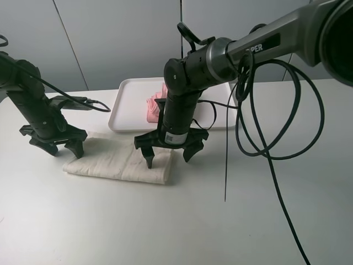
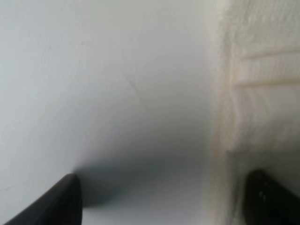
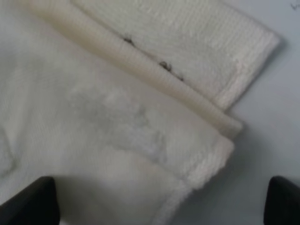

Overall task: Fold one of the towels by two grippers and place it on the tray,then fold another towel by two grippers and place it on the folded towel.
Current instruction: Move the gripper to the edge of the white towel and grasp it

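1. A white counter [image 1: 83, 221] runs back to a plain grey panelled wall. Toward the wall sits a white tray [image 1: 124, 105] with a folded pink towel [image 1: 154, 105] already lying in it.
2. The cream towel [image 1: 116, 160] lies flat on the counter just in front of the tray. It looks doubled over, since the right wrist view shows layered hems at its corner [image 3: 225, 140]. Its long axis runs left to right across the exterior view.
3. The left tool [image 1: 65, 149] hangs at the towel's left short end with its jaws spread wide and nothing between them. In its wrist view one finger [image 2: 61, 201] is over bare counter and the other [image 2: 269, 197] over cloth, so it straddles the edge.
4. The right tool [image 1: 168, 159] is low over the right end, also wide open and empty. One finger points down at the cloth near the corner, the other at bare counter.
5. Each arm is nearest its own end, so the likely next pinch takes the two short ends. The tray then lies straight back from the towel's right end.
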You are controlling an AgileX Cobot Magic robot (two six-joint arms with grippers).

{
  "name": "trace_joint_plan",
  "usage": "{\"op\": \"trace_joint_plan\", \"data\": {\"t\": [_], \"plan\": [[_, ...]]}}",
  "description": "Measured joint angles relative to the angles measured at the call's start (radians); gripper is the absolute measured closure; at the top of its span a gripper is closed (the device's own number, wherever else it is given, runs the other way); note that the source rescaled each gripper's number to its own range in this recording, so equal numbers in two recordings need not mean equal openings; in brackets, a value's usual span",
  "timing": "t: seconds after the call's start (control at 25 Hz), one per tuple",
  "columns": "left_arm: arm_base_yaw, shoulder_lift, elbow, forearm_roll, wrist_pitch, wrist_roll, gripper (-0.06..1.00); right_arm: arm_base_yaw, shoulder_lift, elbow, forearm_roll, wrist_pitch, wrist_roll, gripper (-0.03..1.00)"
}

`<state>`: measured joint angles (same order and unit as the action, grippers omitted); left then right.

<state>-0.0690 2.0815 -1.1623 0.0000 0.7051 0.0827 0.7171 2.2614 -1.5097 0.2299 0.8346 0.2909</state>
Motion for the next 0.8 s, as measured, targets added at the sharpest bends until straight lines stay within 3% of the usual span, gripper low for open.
{"op": "trace_joint_plan", "data": {"t": [0.6,0.8], "plan": [[0.000,0.000,-0.002,0.000,0.000,0.000,0.04,0.011,0.004,-0.002,0.000,-0.036,0.034,0.18],[0.000,0.000,-0.002,0.000,0.000,0.000,0.04,0.027,0.008,-0.002,-0.009,-0.046,0.045,0.20]]}}
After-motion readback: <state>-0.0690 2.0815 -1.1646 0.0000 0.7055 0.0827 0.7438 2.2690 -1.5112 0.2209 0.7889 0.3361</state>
